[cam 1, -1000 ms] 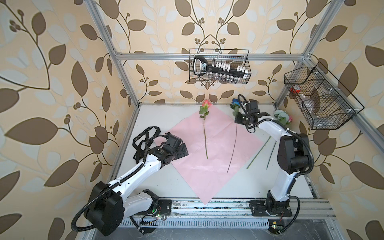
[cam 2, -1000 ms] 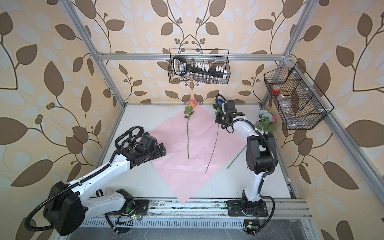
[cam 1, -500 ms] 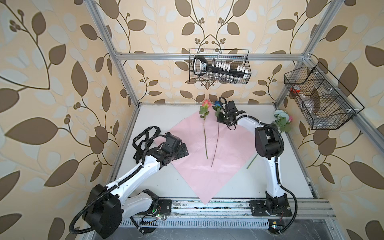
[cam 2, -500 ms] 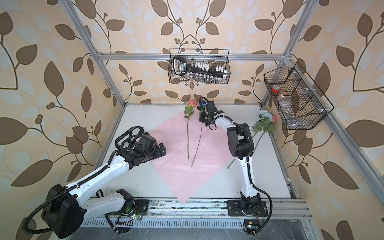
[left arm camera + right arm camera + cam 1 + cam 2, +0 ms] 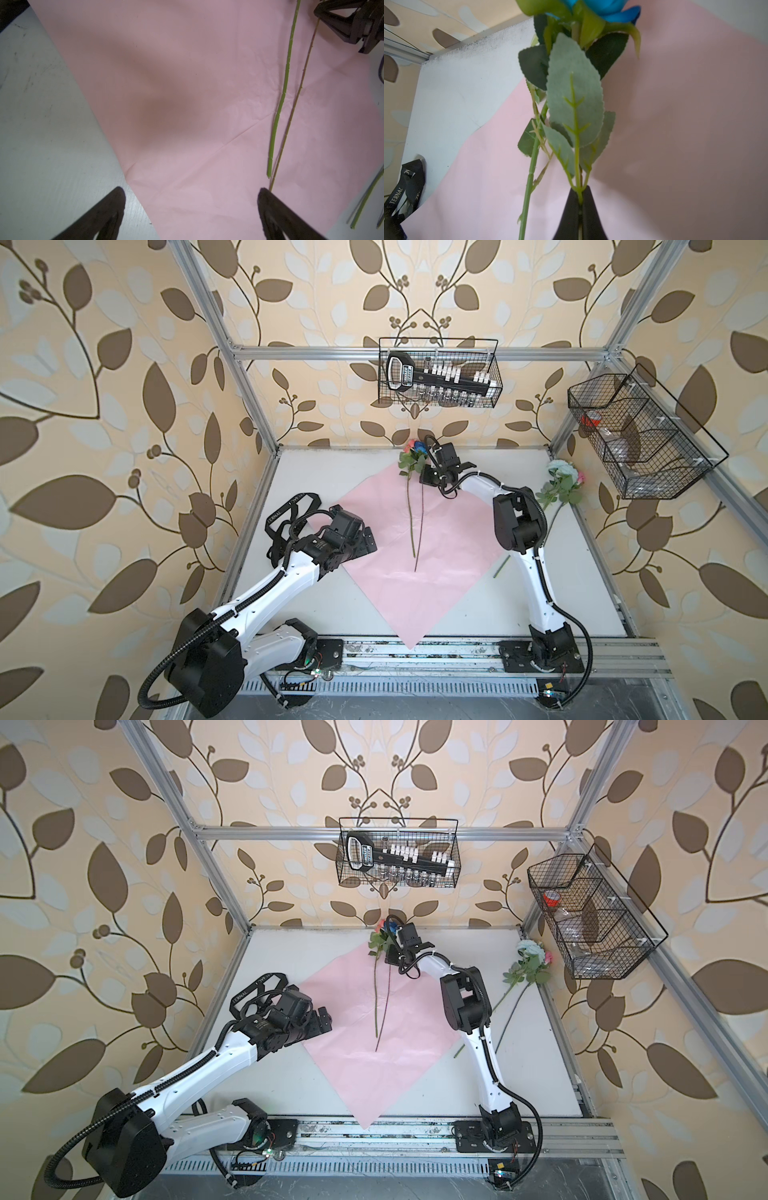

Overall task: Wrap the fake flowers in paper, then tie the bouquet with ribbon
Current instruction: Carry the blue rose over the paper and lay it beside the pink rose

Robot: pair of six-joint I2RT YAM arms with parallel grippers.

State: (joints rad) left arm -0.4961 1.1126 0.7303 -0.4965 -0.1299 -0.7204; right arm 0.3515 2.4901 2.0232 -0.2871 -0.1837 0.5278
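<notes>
Carrying the blue rose (image 5: 420, 446) leftward since a second back: right gripper (image 5: 580, 197) clenched on its stem just under the leaves, stem now close alongside the pink rose (image 5: 409, 445) on the far half of the pink wrapping paper (image 5: 436, 572). Left gripper (image 5: 191, 195) unmoved, fingers spread wide over the paper's left corner. Remaining flowers (image 5: 561, 483) off the paper, far right
</notes>
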